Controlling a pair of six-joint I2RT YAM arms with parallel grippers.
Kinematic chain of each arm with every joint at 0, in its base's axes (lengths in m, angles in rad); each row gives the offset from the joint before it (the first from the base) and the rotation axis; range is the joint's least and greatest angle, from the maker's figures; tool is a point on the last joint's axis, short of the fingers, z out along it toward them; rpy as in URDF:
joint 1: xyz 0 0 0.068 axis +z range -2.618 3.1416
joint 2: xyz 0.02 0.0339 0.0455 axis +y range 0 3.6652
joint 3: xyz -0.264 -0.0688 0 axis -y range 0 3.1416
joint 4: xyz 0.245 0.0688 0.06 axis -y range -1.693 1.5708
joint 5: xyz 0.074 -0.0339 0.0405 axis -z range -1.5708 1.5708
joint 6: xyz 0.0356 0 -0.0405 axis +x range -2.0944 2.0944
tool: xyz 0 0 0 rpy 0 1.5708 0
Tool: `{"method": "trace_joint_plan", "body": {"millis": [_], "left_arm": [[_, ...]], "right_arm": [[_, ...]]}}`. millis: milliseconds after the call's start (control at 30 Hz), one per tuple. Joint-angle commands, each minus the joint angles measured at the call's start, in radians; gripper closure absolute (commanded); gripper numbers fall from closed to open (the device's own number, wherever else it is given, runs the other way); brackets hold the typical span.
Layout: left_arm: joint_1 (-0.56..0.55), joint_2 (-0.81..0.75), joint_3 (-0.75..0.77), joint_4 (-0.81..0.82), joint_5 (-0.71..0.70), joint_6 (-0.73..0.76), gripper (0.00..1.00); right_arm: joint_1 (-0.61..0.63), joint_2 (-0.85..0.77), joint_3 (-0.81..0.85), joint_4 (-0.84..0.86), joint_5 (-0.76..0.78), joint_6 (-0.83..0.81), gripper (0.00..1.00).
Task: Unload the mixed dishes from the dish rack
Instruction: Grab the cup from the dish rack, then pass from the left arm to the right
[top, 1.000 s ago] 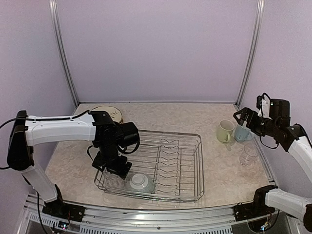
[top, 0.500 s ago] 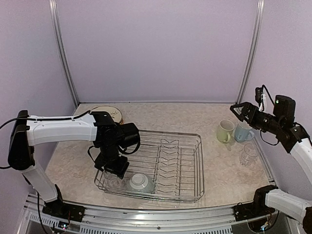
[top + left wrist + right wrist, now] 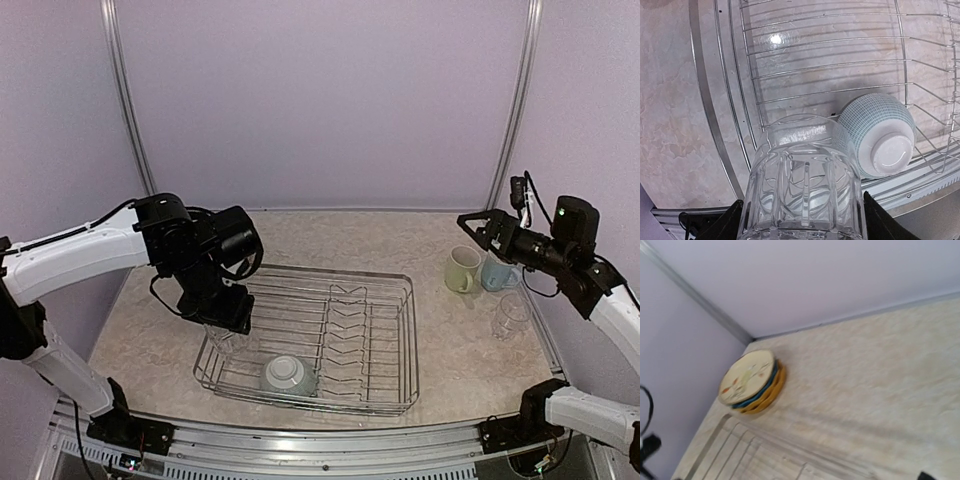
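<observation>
my left gripper [image 3: 802,220] has its jaws clamped on a ribbed clear glass [image 3: 805,175], held over the near left corner of the wire dish rack [image 3: 340,270]. a round grey-green bowl [image 3: 880,132] with a fine grid pattern lies upside down in the rack by its near edge. my right gripper [image 3: 478,228] hangs jaws wide and empty above the worktop's [image 3: 350,235] right edge, where a pale green mug [image 3: 462,269], a light blue mug [image 3: 495,273] and a second clear glass [image 3: 512,315] stand. the stacked plates [image 3: 752,381] sit in the far left corner of the marbled worktop.
</observation>
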Motion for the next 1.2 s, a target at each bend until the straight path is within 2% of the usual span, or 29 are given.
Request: {"method": "trace_joint_plan", "body": {"millis": [0,167,300,433,533,633,800,967,1167], "left_arm": [[0.055,-0.091,0.026,0.044,0.039,0.014,0.42],[0.138,-0.203,0.017,0.215,0.207,0.044,0.42],[0.229,-0.285,-0.042,0.429,0.386,0.031,0.43],[0.348,-0.322,-0.158,0.682,0.636,-0.062,0.44],[0.401,-0.311,-0.228,0.847,0.767,-0.154,0.47],[0.414,-0.287,-0.27,0.976,0.834,-0.219,0.47],[0.414,-0.252,-0.311,1.121,0.899,-0.303,0.47],[0.403,-0.231,-0.362,1.273,0.942,-0.39,0.48],[0.378,-0.185,-0.398,1.435,0.959,-0.481,0.49]], "right_arm": [[0.085,0.034,-0.051,0.117,-0.008,0.062,0.01],[0.208,0.104,-0.068,0.228,0.026,0.113,0.02],[0.337,0.193,-0.07,0.344,0.062,0.151,0.02],[0.491,0.3,-0.046,0.499,0.087,0.165,0.03],[0.599,0.395,0.028,0.541,0.109,0.134,0.03],[0.688,0.485,0.097,0.568,0.115,0.102,0.05],[0.764,0.598,0.169,0.655,0.077,0.082,0.11],[0.782,0.652,0.199,0.683,0.062,0.081,0.16],[0.786,0.665,0.193,0.731,0.035,0.09,0.3]]}}
